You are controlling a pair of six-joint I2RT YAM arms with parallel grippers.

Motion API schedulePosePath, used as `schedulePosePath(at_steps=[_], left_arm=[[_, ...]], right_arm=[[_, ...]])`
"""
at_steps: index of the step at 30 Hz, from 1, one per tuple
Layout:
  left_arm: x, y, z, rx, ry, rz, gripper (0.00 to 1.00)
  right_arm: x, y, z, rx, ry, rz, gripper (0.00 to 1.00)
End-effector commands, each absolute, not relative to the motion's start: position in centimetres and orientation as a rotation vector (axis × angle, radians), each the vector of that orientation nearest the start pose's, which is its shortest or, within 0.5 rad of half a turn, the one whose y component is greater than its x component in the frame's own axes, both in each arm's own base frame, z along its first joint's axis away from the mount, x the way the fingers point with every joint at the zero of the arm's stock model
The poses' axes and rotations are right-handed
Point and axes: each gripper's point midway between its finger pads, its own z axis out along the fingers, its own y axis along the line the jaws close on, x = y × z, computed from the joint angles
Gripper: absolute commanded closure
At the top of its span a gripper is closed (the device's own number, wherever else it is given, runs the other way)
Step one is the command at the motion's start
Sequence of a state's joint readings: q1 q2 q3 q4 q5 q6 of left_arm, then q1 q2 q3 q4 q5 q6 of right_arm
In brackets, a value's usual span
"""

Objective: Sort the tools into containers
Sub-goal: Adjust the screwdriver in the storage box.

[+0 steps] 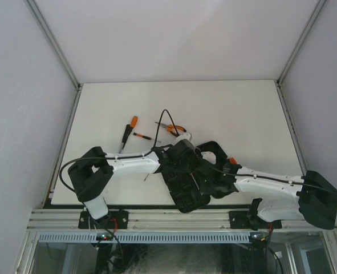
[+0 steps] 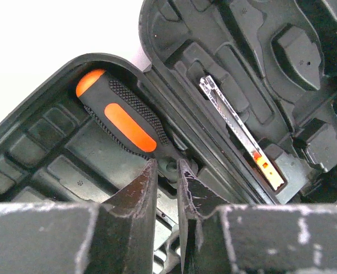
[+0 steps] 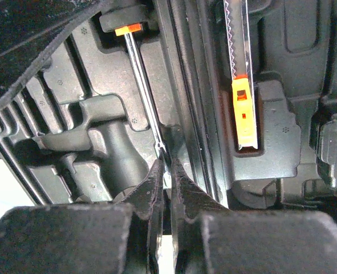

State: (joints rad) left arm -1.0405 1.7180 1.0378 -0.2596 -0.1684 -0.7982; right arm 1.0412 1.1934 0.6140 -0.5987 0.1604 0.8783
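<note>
Since both hands are on what looks like the same screwdriver (image 2: 120, 117), the job now is seating it, not carrying it. The left hand (image 2: 165, 171) is closing on the black neck just below the orange-and-black handle. The right hand (image 3: 163, 168) is pinched tight on the far end of the metal shaft. The tool lies in the open case (image 2: 48, 137), in the half beside the hinge. I'd push both ends down evenly into the moulded slot, then let go of the shaft end first so it doesn't spring back out. Loose screwdrivers (image 1: 133, 121) wait further back on the desk (image 1: 242, 108).
</note>
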Motion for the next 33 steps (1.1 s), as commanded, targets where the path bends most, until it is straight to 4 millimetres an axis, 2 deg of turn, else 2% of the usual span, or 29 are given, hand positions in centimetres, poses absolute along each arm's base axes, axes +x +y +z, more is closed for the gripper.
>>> schedulePosePath(at_steps=[1, 12, 21, 25, 33], left_arm=[[19.0, -33.4, 0.8, 0.295, 2.692, -0.357, 0.8], [17.6, -32.8, -1.1, 0.311, 2.763, -0.306, 0.87], [17.3, -32.9, -1.3, 0.326, 2.778, -0.312, 0.93], [17.1, -33.0, -1.9, 0.344, 2.794, -0.31, 1.0], [16.3, -32.3, -3.7, 0.365, 2.84, -0.269, 1.0]], right_arm=[[10.1, 17.3, 0.7, -0.182, 2.879, 0.074, 1.0], [8.7, 15.2, -1.9, -0.129, 2.99, -0.15, 1.0], [7.4, 14.0, -4.3, -0.062, 3.033, -0.22, 1.0], [6.8, 13.5, -5.2, -0.055, 3.054, -0.254, 1.0], [6.1, 13.4, -6.6, -0.063, 3.083, -0.282, 1.0]])
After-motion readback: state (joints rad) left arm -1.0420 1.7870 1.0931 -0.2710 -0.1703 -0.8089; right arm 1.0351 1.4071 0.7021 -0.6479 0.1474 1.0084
